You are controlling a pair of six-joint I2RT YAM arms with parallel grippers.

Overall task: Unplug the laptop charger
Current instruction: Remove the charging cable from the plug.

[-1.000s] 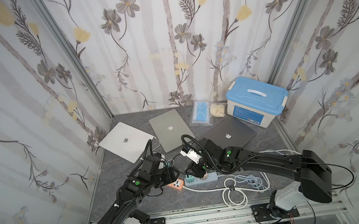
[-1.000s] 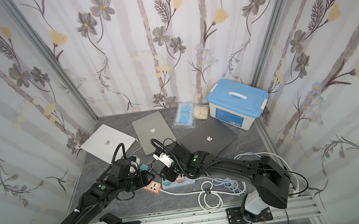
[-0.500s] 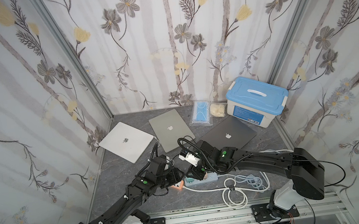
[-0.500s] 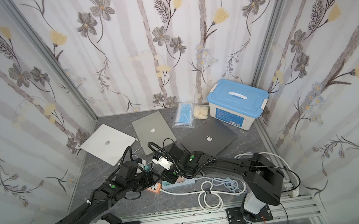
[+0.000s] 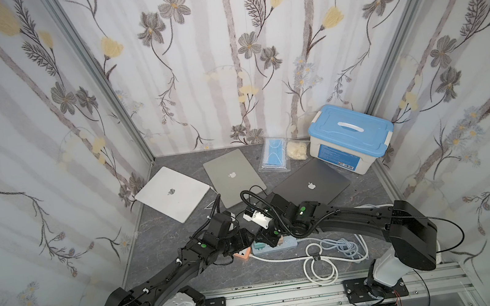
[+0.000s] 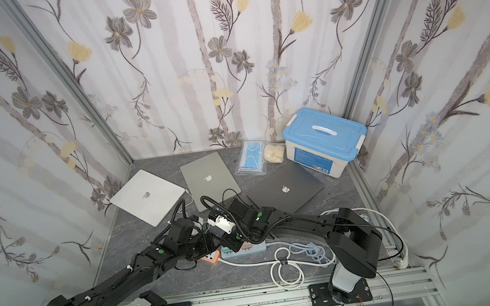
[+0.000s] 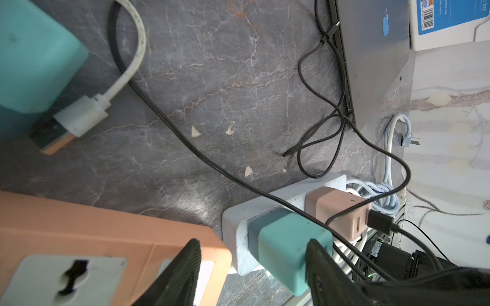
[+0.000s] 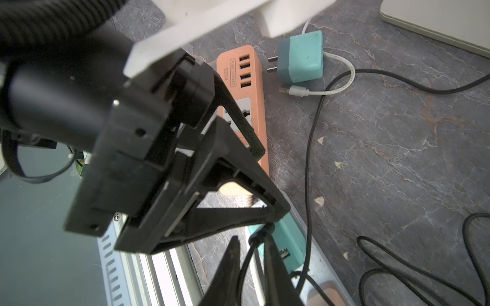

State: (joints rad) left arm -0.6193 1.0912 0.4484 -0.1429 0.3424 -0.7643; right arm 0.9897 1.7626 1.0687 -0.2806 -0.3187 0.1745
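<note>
Your left gripper [image 7: 254,243] has its jaws wide open around the charger [image 7: 286,246]. Your right gripper [image 8: 251,238] pinches the cable [image 8: 246,262] between nearly closed jaws.

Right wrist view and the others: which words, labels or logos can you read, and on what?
"S204": orange power strip.
"4USB SOCKET", boxed: same strip, seemingly.
Apple logo, no words: white laptop, silver laptop, dark laptop.
Storage box blue label: print and barcode too small to read.
</note>
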